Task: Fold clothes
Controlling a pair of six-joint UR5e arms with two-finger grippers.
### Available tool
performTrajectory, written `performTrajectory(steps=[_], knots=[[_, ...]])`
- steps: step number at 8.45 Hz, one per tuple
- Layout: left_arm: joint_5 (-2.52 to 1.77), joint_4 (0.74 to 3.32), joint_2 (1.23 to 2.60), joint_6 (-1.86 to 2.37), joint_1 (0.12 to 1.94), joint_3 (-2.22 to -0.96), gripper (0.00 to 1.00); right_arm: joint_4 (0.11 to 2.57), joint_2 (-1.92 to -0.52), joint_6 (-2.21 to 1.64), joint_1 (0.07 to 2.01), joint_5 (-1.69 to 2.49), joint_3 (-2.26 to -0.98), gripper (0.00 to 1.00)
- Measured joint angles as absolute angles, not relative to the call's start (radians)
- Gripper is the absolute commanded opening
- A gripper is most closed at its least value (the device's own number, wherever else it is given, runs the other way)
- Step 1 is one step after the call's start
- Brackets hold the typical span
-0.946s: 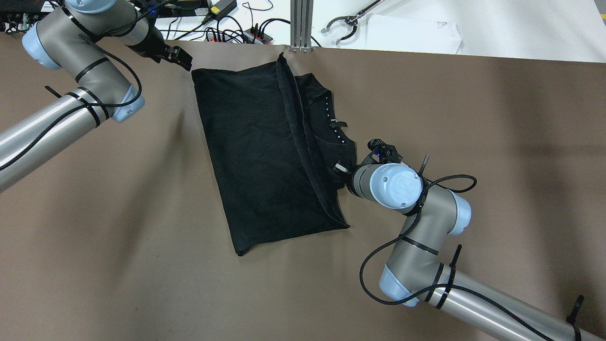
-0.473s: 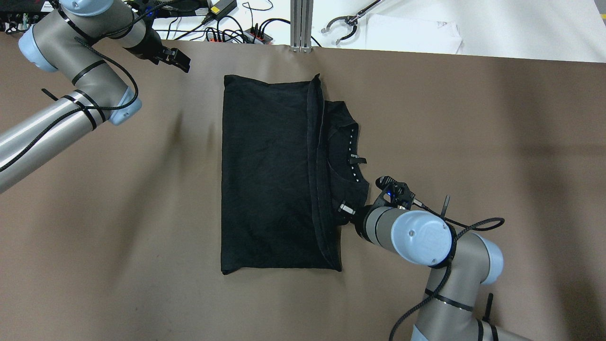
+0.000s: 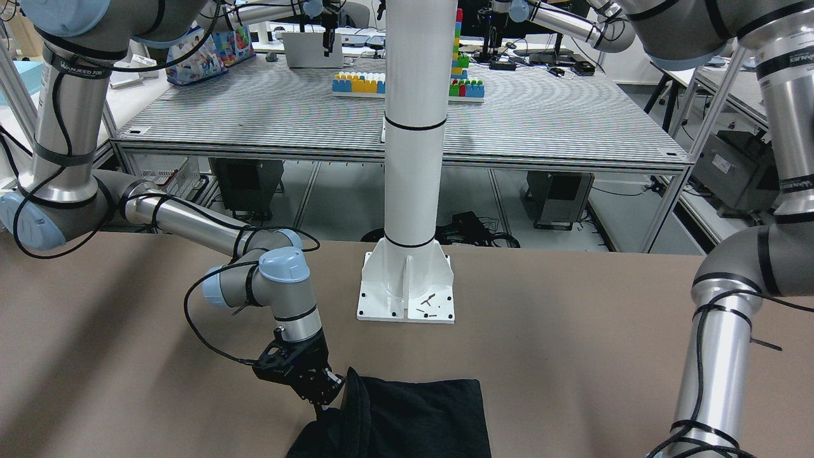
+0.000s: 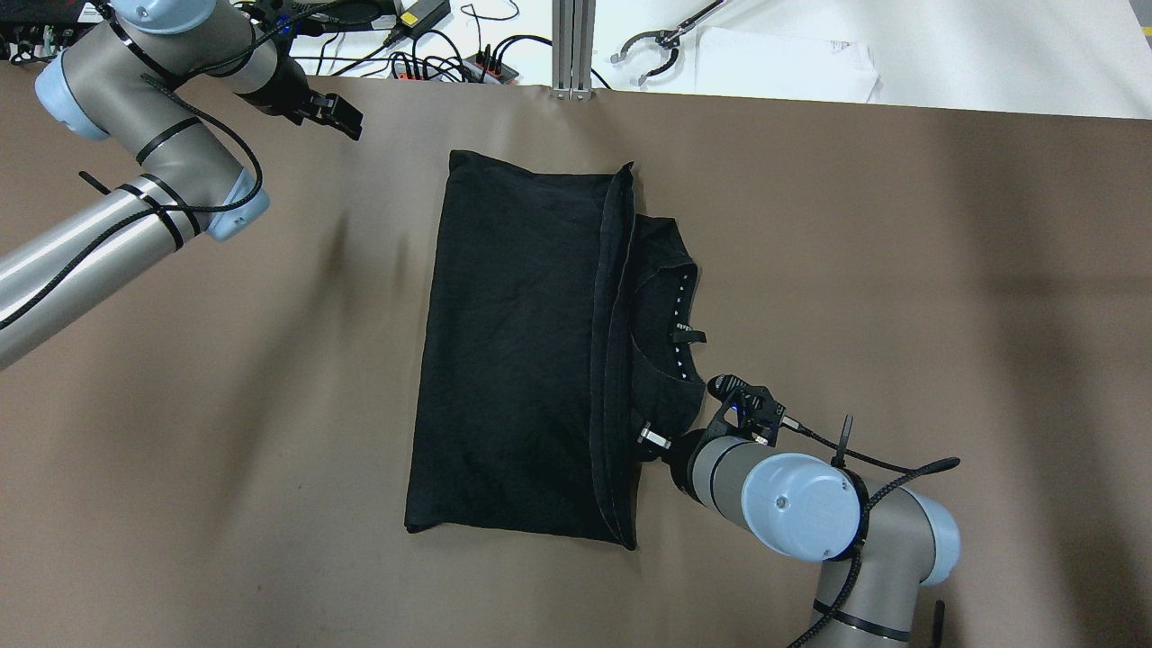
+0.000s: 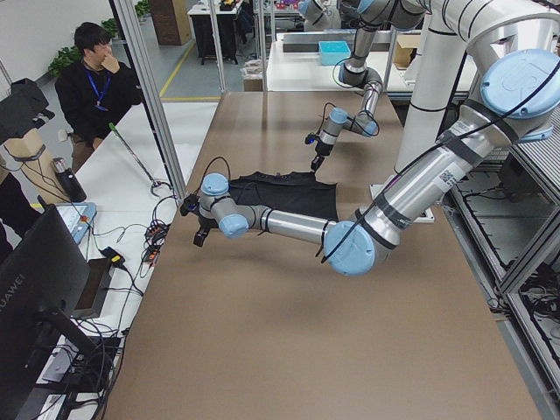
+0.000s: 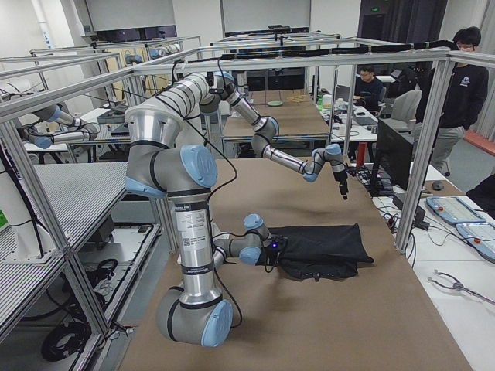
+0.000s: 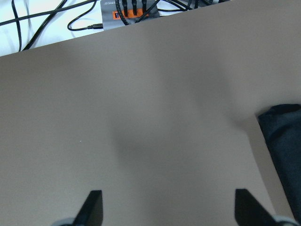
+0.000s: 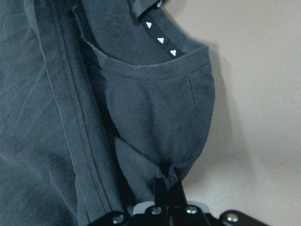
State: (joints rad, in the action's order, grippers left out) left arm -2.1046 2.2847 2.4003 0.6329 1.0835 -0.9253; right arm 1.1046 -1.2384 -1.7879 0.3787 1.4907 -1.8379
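A black shirt (image 4: 513, 342) lies folded on the brown table, its collar with white triangles on the right side. It also shows in the front view (image 3: 407, 420) and the right wrist view (image 8: 141, 94). My right gripper (image 4: 650, 439) is shut on the shirt's shoulder fabric just below the collar, and the pinched cloth bunches at its jaws (image 8: 167, 188). My left gripper (image 4: 346, 117) is open and empty over bare table at the back left, apart from the shirt. In the left wrist view (image 7: 169, 207) only a corner of the shirt (image 7: 284, 136) shows.
Power strips and cables (image 4: 450, 63) lie past the table's back edge. A grey post (image 4: 573, 45) stands there, with white paper and a grabber tool (image 4: 648, 49) beside it. The white robot base (image 3: 407, 286) stands at the near edge.
My right gripper has dragged the shirt toward the robot and to the right, turning it from slanted to nearly straight. My left gripper has barely moved.
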Motion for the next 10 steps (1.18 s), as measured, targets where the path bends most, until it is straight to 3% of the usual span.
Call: performTrajectory(steps=[5, 6, 7, 10], knots=[[-2.105, 2.286, 2.4, 0.636, 1.082, -0.931, 1.0, 1.105, -1.255, -1.706, 0.402, 1.502, -1.845, 0.0], [-2.105, 2.286, 2.4, 0.645, 1.082, -0.935, 1.0, 1.105, -1.265, -1.682, 0.404, 1.503, -1.853, 0.52], [-2.105, 2.286, 2.399, 0.652, 1.082, -0.938, 1.0, 1.106, -1.276, -1.662, 0.405, 1.503, -1.864, 0.94], [-2.105, 2.286, 2.399, 0.656, 1.081, -0.94, 1.0, 1.145, -1.285, -1.606, 0.407, 1.51, -1.887, 0.94]])
